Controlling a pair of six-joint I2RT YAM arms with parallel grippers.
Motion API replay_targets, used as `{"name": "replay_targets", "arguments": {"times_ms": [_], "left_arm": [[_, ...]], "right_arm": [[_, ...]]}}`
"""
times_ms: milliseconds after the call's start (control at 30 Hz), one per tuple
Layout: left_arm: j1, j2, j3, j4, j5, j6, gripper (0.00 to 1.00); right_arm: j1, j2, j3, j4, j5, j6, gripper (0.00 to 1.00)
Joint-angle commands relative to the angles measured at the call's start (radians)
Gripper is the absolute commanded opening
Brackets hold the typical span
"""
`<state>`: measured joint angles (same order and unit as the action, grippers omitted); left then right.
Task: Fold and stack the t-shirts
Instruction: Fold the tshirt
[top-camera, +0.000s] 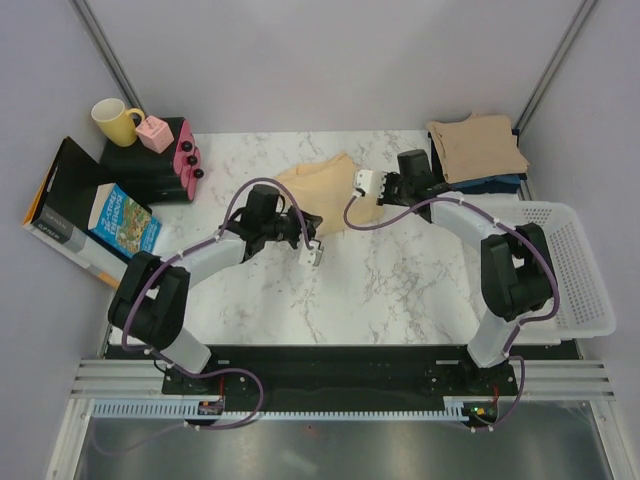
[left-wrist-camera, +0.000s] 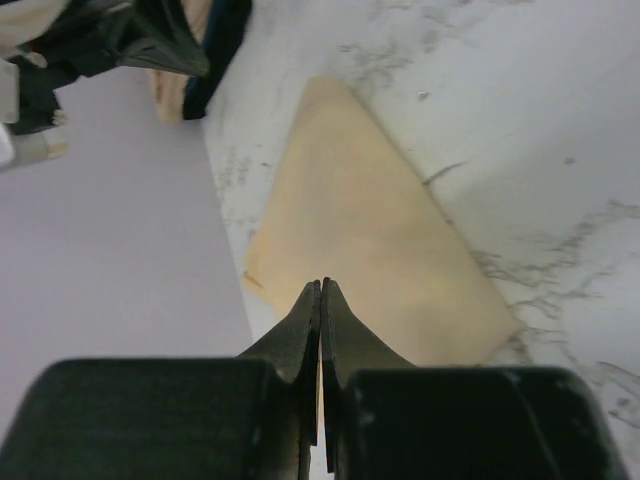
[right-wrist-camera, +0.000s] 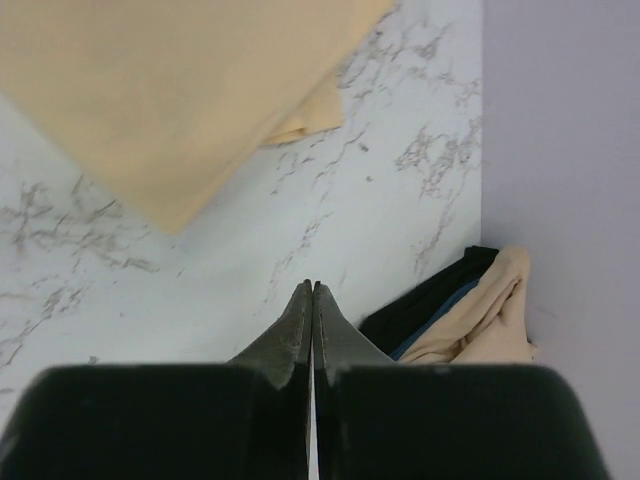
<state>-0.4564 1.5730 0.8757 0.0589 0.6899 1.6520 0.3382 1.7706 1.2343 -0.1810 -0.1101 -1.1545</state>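
Observation:
A pale yellow-cream t-shirt (top-camera: 322, 188) lies folded on the marble table (top-camera: 400, 290) at the back middle. It also shows in the left wrist view (left-wrist-camera: 370, 240) and the right wrist view (right-wrist-camera: 170, 90). A folded tan-beige t-shirt (top-camera: 478, 148) tops a stack of dark navy and black t-shirts (top-camera: 495, 183) at the back right, and the stack also shows in the right wrist view (right-wrist-camera: 470, 320). My left gripper (top-camera: 313, 248) is shut and empty at the yellow shirt's near edge (left-wrist-camera: 322, 284). My right gripper (top-camera: 364, 186) is shut and empty above bare marble (right-wrist-camera: 312, 285), between the yellow shirt and the stack.
A white mesh basket (top-camera: 575, 265) stands at the right edge. At the back left are a yellow mug (top-camera: 115, 120), a pink block (top-camera: 153, 133), a pink holder with black knobs (top-camera: 187, 160) and a book (top-camera: 125, 222). Walls close in the back and sides.

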Motion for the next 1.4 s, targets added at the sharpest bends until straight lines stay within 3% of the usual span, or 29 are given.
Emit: {"name": "replay_targets", "arguments": {"times_ms": [0, 200, 333, 467, 700, 933, 1100, 1233, 1300, 1333, 1367], "left_arm": [[-0.013, 0.015, 0.085, 0.146, -0.007, -0.242, 0.02], [-0.037, 0.163, 0.115, 0.274, -0.114, -0.308, 0.02], [-0.068, 0.310, 0.100, 0.537, -0.309, -0.337, 0.02], [-0.093, 0.415, 0.078, 0.720, -0.398, -0.328, 0.02], [-0.123, 0.536, 0.092, 0.857, -0.527, -0.305, 0.02], [-0.139, 0.611, 0.039, 0.921, -0.590, -0.247, 0.02], [-0.137, 0.567, 0.048, 0.926, -0.622, -0.270, 0.02], [-0.133, 0.478, 0.100, 0.898, -0.725, -0.300, 0.02], [-0.127, 0.432, 0.117, 0.871, -0.759, -0.316, 0.06], [-0.125, 0.383, 0.129, 0.851, -0.788, -0.319, 0.08], [-0.117, 0.363, 0.132, 0.822, -0.799, -0.324, 0.10]], "right_arm": [[0.008, 0.050, 0.100, 0.052, -0.011, 0.157, 0.00], [0.018, 0.211, 0.229, 0.113, 0.026, 0.239, 0.00], [0.021, 0.328, 0.304, 0.149, 0.044, 0.303, 0.00], [-0.001, 0.363, 0.376, 0.170, 0.099, 0.465, 0.00], [-0.119, 0.382, 0.507, 0.107, 0.155, 0.663, 0.00], [-0.160, 0.329, 0.511, 0.078, 0.138, 0.628, 0.00], [-0.162, 0.311, 0.513, 0.060, 0.113, 0.612, 0.00], [-0.153, 0.306, 0.516, 0.014, 0.066, 0.575, 0.00], [-0.153, 0.317, 0.534, -0.023, 0.043, 0.572, 0.09], [-0.153, 0.323, 0.563, -0.075, 0.009, 0.578, 0.26], [-0.153, 0.329, 0.582, -0.109, -0.014, 0.582, 0.35]]}}
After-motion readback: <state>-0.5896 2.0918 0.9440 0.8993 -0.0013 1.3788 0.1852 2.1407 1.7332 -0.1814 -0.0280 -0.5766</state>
